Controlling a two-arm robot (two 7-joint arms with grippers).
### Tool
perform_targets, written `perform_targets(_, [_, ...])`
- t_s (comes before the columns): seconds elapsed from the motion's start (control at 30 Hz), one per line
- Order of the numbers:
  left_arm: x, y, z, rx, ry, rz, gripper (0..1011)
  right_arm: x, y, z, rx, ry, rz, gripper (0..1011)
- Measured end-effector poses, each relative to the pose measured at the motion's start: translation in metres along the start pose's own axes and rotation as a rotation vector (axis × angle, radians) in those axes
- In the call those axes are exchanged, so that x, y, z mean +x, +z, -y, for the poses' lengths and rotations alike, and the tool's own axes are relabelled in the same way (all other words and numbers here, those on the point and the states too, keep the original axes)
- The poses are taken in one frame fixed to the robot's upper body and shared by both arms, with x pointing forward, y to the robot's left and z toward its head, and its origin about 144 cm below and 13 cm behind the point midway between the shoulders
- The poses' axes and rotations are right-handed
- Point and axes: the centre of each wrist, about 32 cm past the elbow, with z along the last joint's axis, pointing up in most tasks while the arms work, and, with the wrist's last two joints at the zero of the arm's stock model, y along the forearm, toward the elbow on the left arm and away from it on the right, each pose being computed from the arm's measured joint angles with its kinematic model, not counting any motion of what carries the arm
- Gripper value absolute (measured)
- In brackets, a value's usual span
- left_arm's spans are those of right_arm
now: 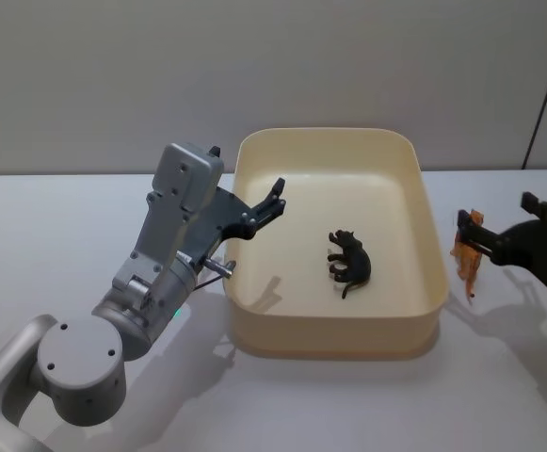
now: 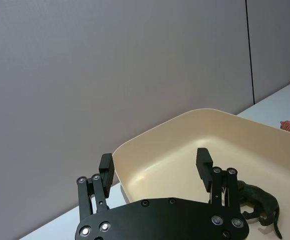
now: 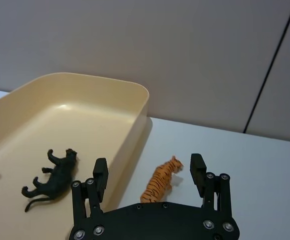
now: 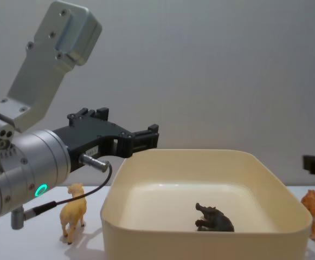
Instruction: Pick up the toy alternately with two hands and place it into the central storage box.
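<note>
Both gape empty: left claw [image 1: 275,200] over tub [image 1: 425,188] with panther [image 1: 350,264], right claw [image 3: 148,163] beside tiger [image 3: 159,182].

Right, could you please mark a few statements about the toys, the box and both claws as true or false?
1. The black animal lies inside the cream box. True.
2. The orange tiger is in the box too. False: it stands on the table, just outside the box's right wall.
3. The left claw grips a toy. False: it is open and empty, above the box's left edge.
4. The right claw is open, with the tiger between its fingers. True.
5. A tan animal stands on the table left of the box. True.
</note>
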Motion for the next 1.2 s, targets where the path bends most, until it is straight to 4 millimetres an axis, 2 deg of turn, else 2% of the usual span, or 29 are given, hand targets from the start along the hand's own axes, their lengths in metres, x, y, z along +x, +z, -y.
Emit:
perform_targets(0.23, [0.000,0.000,0.000,0.000,0.000,0.000,1001,0.008,-0.006,0.011,-0.035,-0.049,0.003,1001])
perform_targets(0.57, [0.000,0.000,0.000,0.000,0.000,0.000,1001,0.013,-0.016,0.010,-0.076,-0.083,0.013,1001])
perform_targets(1.2, [0.000,0.000,0.000,0.000,0.000,0.000,1001,0.004,-0.036,-0.025,-0.124,-0.054,0.053,1001])
